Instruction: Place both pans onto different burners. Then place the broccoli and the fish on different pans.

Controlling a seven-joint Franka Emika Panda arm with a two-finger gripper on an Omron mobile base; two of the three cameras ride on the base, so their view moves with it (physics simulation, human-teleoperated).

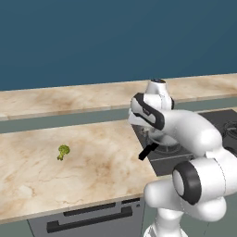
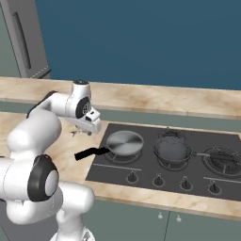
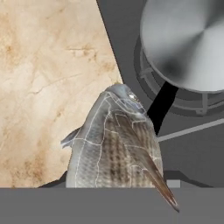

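- While the gripper (image 2: 89,129) clamps the fish (image 3: 114,144), it hangs over the counter (image 1: 92,162) edge beside the cooktop (image 2: 146,167).
- Silver pan (image 2: 124,142) sits on the left burner; darker pan (image 2: 173,149) on the middle one.
- Broccoli (image 1: 63,151) lies alone on the counter.

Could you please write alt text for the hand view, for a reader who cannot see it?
A silvery-grey fish sits close in front of the hand camera, over the edge where the marble counter meets the dark cooktop. Beyond it, a shiny pan with a black handle rests on a burner.
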